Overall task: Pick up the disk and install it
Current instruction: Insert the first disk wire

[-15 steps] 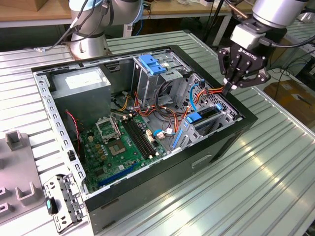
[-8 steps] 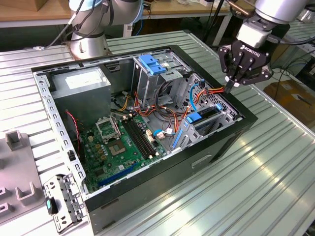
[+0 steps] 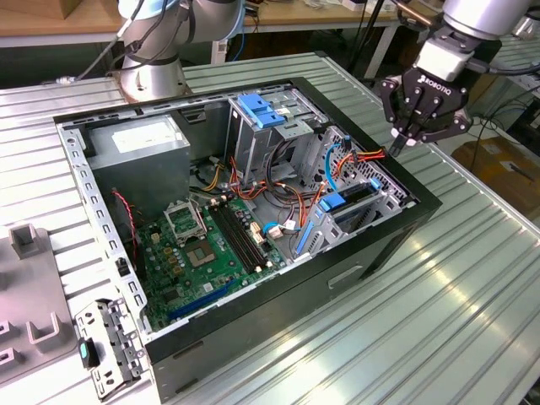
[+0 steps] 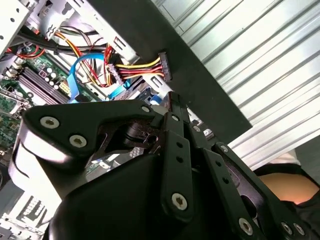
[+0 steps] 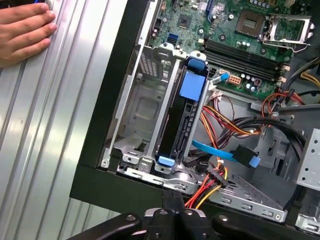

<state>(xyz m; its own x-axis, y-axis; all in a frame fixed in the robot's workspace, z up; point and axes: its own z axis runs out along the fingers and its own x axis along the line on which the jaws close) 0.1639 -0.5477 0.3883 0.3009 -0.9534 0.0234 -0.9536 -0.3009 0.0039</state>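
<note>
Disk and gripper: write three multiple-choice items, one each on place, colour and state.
1. Where is the disk? A on the table; B slotted in the drive bay; C on the circuit board.
2. Colour of its bracket? A red; B blue; C green.
3. The gripper is: A shut, empty; B gripping a cable; C wide open.
B: it stands on edge in the bay. B: the first wrist view shows blue. A: fingers together, nothing between.
</note>
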